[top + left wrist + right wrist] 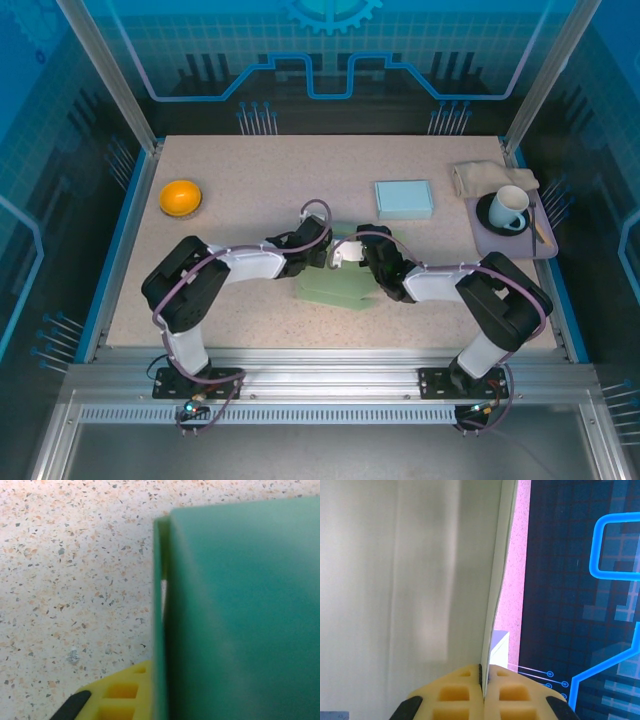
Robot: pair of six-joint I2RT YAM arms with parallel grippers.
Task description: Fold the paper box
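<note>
The right fingers [455, 694], nearest in the right wrist view, are pressed together on the thin edge of a pale panel of the paper box [420, 580], which is pinched upright between them. In the left wrist view one of the left fingers [122, 695] is seen at the foot of a green wall of the box. Its partner is hidden behind the card, so whether they are clamped cannot be told. From above, the box is found at the centre of the tabletop [250, 320], partly raised, with both wrists meeting over its far edge.

The card is judged to be light, thin and springy. Flaps can be expected to relax unless held, and walls would be crushed by a hard squeeze. It is best taken at a flap's free edge, close to a fold line, while the base is pinned by the other arm; the smooth surface may slip.

Outward from the box, a light blue box [404, 198] lies at 1 o'clock. A tray [520, 245] carrying a mug [508, 207] is placed at 2 o'clock, with a cloth [480, 177] at its far edge. An orange bowl [181, 196] is set at 10 o'clock.
</note>
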